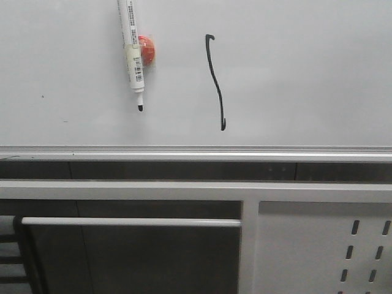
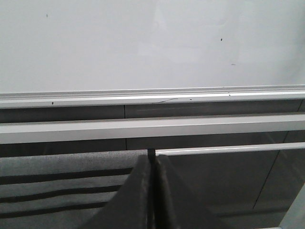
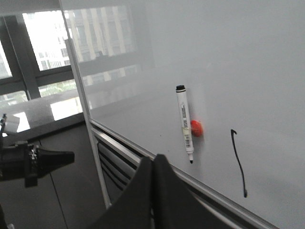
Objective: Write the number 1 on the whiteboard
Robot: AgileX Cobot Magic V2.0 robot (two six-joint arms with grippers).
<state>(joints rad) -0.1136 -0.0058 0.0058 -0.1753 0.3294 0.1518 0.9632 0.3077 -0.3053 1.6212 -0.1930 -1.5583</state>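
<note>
Front view: the whiteboard [image 1: 294, 73] fills the upper half, its silver edge strip [image 1: 196, 150] running along the bottom. The number 1 [image 1: 215, 82] stands on it just right of centre, a thin black stroke, long axis vertical and a little wavy, hook at the top, tick at the bottom. Left of it hangs a white marker pen [image 1: 133, 52], black tip down, stuck to the board with an orange magnet [image 1: 146, 49] behind it. Below sits a white slotted panel [image 1: 324, 245]. No grippers here.

Left wrist view: bare board above the strip, and the left gripper [image 2: 151, 191] at the frame's foot, dark fingers pressed together on nothing.

Right wrist view: the right gripper [image 3: 153, 191] is likewise pressed together and empty, well apart from the board. Pen, magnet and stroke show beyond it, and a window [image 3: 43, 52] beside the board.
</note>
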